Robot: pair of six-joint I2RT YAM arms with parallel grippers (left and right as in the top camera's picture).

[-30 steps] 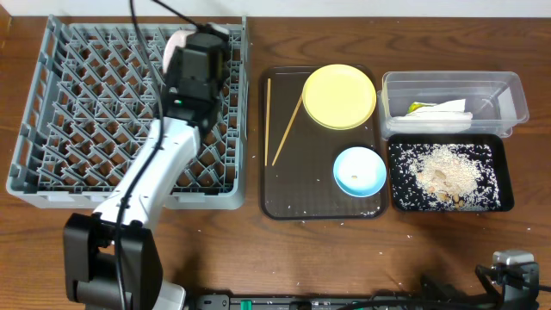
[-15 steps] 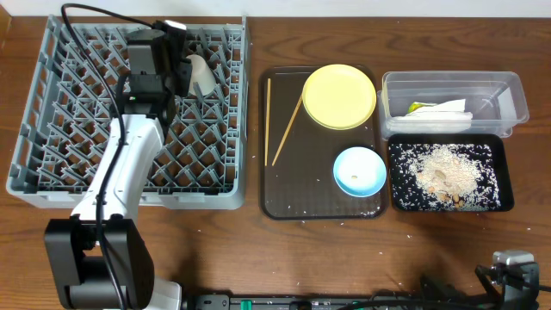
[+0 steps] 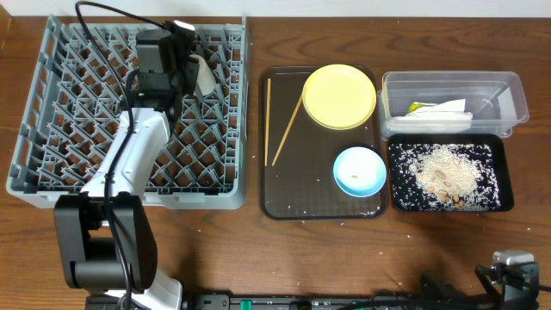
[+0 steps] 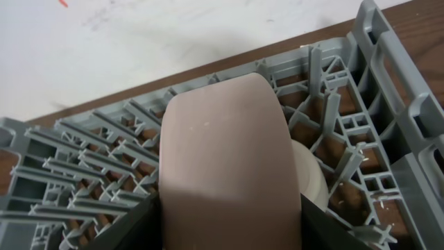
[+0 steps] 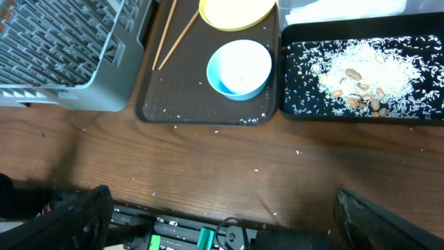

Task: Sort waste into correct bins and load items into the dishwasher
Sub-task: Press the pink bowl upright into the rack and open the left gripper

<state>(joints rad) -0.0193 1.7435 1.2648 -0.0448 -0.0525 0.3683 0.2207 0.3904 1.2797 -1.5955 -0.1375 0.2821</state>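
My left gripper (image 3: 182,65) is shut on the pale pink cup and holds it on edge over the back right part of the grey dishwasher rack (image 3: 69,129). In the left wrist view the pink cup fills the gap between the jaws, and a small white cup (image 4: 310,173) peeks out behind it among the pegs. The yellow plate (image 3: 339,96), the light blue bowl (image 3: 359,170) and two chopsticks (image 3: 287,131) lie on the brown tray (image 3: 275,202). My right gripper (image 5: 225,222) hangs open above the table's front edge, holding nothing.
The clear tub (image 3: 508,86) at the back right holds the napkin (image 3: 441,108). In front of it is the black tray (image 3: 504,202) with rice and crumbs (image 3: 443,172). A few grains lie scattered on the brown tray and the table.
My left arm swung left across the rack, then slightly back right, turning its wrist. The pink cup stays in its grip. The right arm has not moved.
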